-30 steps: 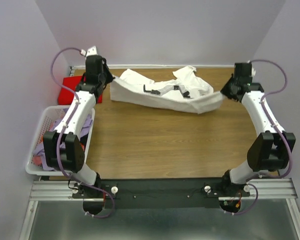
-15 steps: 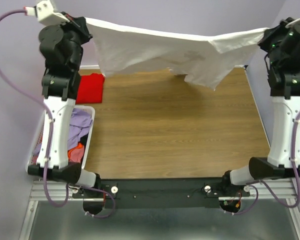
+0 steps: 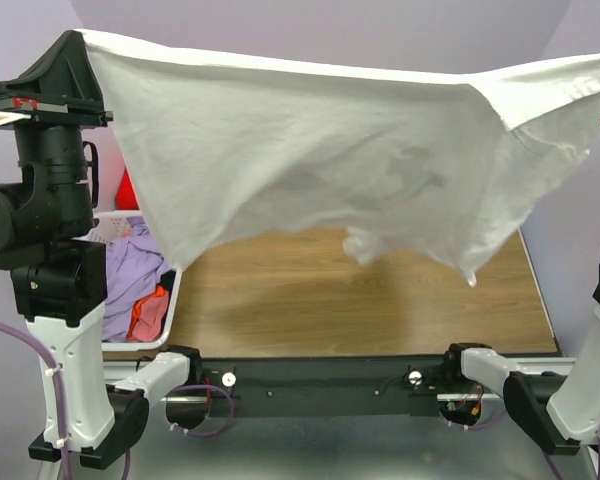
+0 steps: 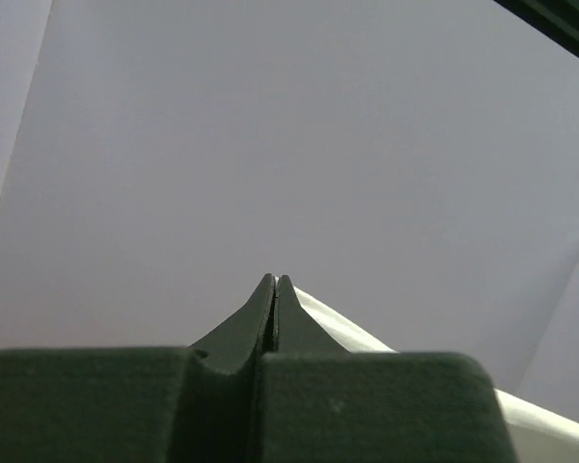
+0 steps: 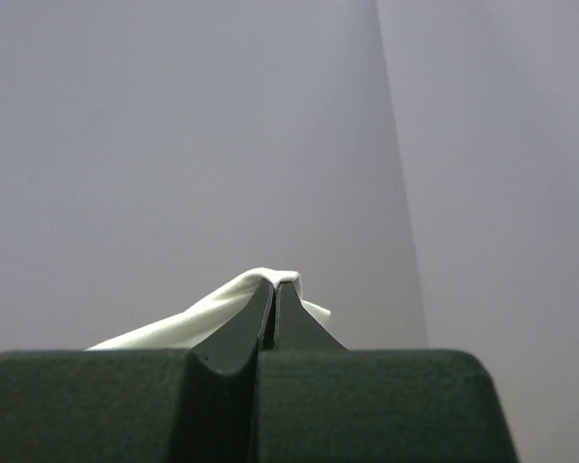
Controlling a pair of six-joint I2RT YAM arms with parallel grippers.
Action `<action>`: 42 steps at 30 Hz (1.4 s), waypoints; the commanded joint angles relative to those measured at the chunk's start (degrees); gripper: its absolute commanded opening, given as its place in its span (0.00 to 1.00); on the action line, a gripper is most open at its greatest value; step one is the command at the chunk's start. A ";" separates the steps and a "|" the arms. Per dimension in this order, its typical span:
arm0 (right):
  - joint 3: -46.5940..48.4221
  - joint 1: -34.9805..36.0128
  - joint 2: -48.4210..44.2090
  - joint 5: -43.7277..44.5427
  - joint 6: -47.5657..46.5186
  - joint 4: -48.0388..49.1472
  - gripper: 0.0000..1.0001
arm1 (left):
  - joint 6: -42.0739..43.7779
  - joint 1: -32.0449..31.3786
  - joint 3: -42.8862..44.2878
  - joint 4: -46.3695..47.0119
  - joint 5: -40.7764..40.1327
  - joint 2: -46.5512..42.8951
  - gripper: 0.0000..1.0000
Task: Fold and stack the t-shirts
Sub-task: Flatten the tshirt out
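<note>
Overhead, the white t-shirt (image 3: 320,170) hangs spread wide in the air, clear of the counter (image 3: 380,300), its top edge pulled nearly straight between two raised arms. The left arm stands upright at the left edge, its wrist bent so that the left hand (image 3: 77,40) reaches inward. In the wrist view its fingers are pressed together, with white cloth trailing off to their right. The right arm rises along the right edge, mostly out of frame; the right hand (image 5: 275,287) is likewise clamped, pinching a fold of white cloth at its tips. Two arms, two hands, one shirt aloft — its lower hem sags in a curve, lowest toward the right, hiding the far half of the counter. At the left a laundry basket (image 3: 172,300) holds lilac cloth (image 3: 130,268) and an orange-red piece (image 3: 150,310). Of the red t-shirt (image 3: 126,188) only a sliver shows, between the left arm and the white cloth.
</note>
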 commanded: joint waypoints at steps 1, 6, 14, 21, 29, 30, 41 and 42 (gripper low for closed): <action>0.38 -0.39 1.28 -0.63 -4.84 0.42 0.00 | 2.92 0.34 -0.22 -2.20 -0.70 2.46 0.00; -5.65 -0.39 2.07 -2.82 -6.34 0.77 0.01 | 2.04 0.34 -6.89 -4.40 1.23 5.62 0.00; -23.48 -0.39 11.18 -7.30 -6.95 3.49 0.01 | 0.37 0.34 -25.51 -1.69 8.09 21.06 0.00; -32.14 -0.39 30.75 -6.60 -5.56 8.41 0.01 | 2.65 0.43 -20.98 -1.85 10.62 46.29 0.00; -23.09 -1.79 52.07 -10.63 0.33 8.95 0.00 | 5.73 1.57 2.99 -11.69 14.85 72.21 0.00; -22.39 -2.06 53.04 -11.51 0.86 8.95 0.00 | 5.73 2.09 4.42 -13.09 15.56 73.46 0.00; -24.47 -4.08 51.31 -17.58 4.47 7.81 0.01 | 4.32 5.00 7.78 -14.68 20.57 74.10 0.00; -25.27 -4.26 50.25 -17.76 4.82 7.63 0.01 | 4.41 5.00 7.60 -14.94 20.83 73.57 0.00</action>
